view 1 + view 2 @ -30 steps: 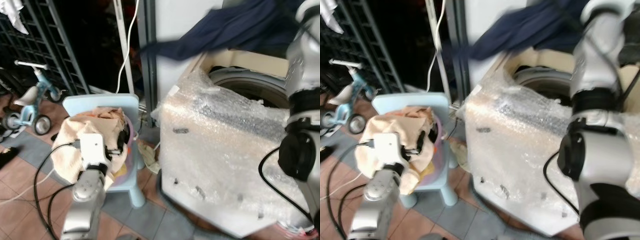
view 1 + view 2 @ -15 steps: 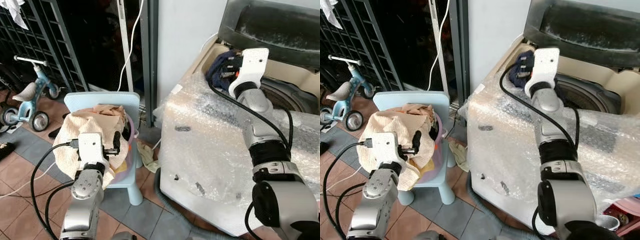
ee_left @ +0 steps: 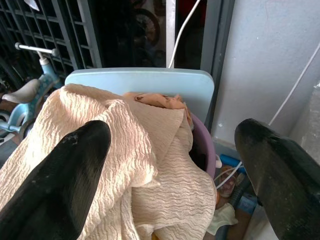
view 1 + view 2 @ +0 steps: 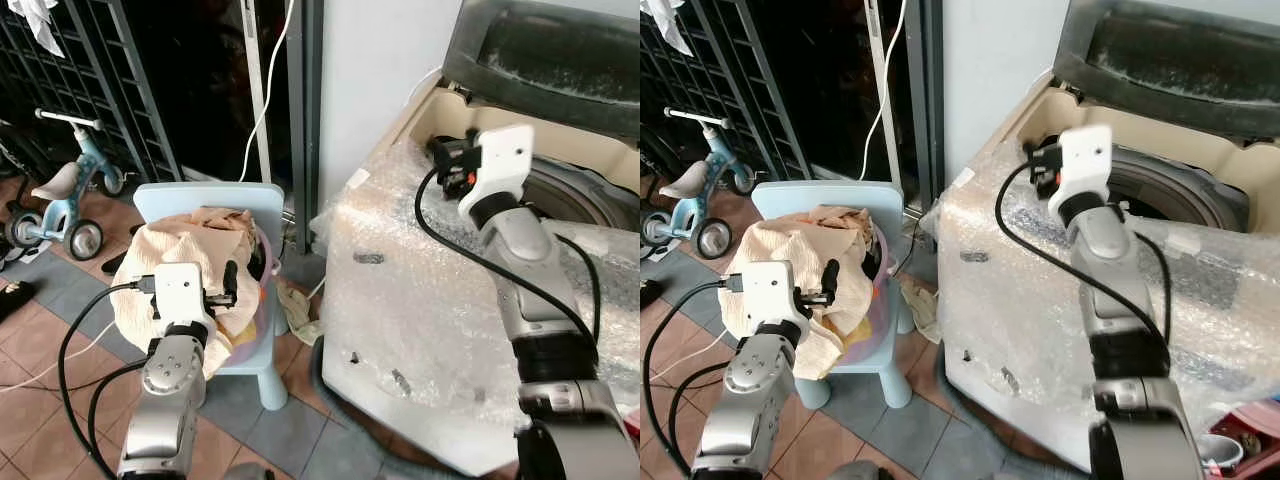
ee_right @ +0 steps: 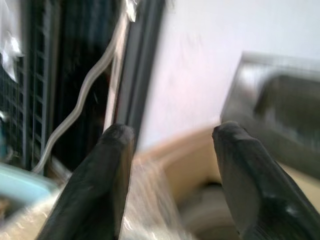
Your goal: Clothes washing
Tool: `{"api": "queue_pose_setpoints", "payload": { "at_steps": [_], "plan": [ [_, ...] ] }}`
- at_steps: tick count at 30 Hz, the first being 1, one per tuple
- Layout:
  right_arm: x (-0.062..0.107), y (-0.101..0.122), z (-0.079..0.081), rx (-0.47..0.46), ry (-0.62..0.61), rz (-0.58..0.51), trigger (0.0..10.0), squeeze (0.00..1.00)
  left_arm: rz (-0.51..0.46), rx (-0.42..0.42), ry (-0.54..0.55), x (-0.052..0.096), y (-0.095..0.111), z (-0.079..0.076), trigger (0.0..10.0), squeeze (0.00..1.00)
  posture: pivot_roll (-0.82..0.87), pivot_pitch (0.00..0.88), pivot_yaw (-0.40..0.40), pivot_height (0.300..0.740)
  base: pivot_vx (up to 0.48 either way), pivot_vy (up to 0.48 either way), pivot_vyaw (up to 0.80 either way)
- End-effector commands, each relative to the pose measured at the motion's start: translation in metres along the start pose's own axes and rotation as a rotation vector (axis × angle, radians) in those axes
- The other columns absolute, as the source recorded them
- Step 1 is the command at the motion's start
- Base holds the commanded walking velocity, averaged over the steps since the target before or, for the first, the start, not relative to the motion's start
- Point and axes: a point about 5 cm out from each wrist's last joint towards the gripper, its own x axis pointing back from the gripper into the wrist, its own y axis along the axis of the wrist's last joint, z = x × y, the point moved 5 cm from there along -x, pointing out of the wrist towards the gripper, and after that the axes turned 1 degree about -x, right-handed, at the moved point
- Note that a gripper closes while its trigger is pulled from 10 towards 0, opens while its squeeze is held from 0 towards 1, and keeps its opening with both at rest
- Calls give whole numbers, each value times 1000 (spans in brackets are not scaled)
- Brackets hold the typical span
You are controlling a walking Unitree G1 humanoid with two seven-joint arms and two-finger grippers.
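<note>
Bubble-wrapped, the top-loading washing machine (image 4: pixel 440 300) stands on the right with its lid (image 4: pixel 545 55) up and its drum (image 4: pixel 1170 190) uncovered. Beside it on the left, a pale blue plastic chair (image 4: pixel 205 205) carries a purple basket (image 4: pixel 878 275) heaped with beige clothes (image 3: pixel 150 165). The right claw (image 5: pixel 170 165) hangs over the machine's far side, fingers apart and empty, and the left claw (image 3: pixel 170 165) is wide open above the clothes, holding nothing.

Home laundry corner: bubble-wrapped top-loading washing machine (image 4: pixel 440 300) at 3 o'clock, child's tricycle (image 4: pixel 60 195) at 10 o'clock, tiled floor (image 4: pixel 40 400).
</note>
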Motion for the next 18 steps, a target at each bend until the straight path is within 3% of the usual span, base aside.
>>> {"api": "queue_pose_setpoints", "payload": {
  "at_steps": [1, 4, 7, 10, 13, 16, 17, 18],
  "plan": [
    [11, 10, 28, 74, 117, -75, 10000, 1000, 13, -8, 5, 0, -2, 2, 10000, 0, -45, 0, 26, 740, 0, 0, 0],
    [28, 9, 50, 128, 183, -113, 10000, 1000, 1, -10, 3, 0, 1, 1, 10000, 0, -47, 2, 28, 740, 0, 0, 0],
    [49, -18, 65, 40, 148, -33, 10000, 1000, -3, -7, -2, -1, 2, 0, 10000, 0, -46, 5, 29, 740, 0, 94, 0],
    [62, -32, 77, 7, 152, 9, 10000, 1000, 3, -15, -2, -1, 3, 0, 10000, 0, -43, 12, 33, 740, 0, 480, 0],
    [69, -52, 73, -14, 85, 49, 10000, 1000, 5, -15, -5, -1, 3, 0, 10000, 0, -44, 15, 42, 740, 0, 480, 0],
    [80, -89, 57, -104, -98, 173, 10000, 1000, 4, -23, -18, -3, 3, -3, 10000, 0, -30, 17, 50, 740, 0, 480, 0],
    [79, -89, 57, -106, -105, 174, 10000, 929, 3, -25, -17, -3, 4, -3, 10000, 0, -25, 19, 54, 740, 0, 480, 0],
    [77, -86, 53, -108, -122, 162, 10000, 0, 4, -29, -13, -3, 4, -2, 10000, 0, -28, 18, 54, 740, 0, 480, 0]
  ]
}}
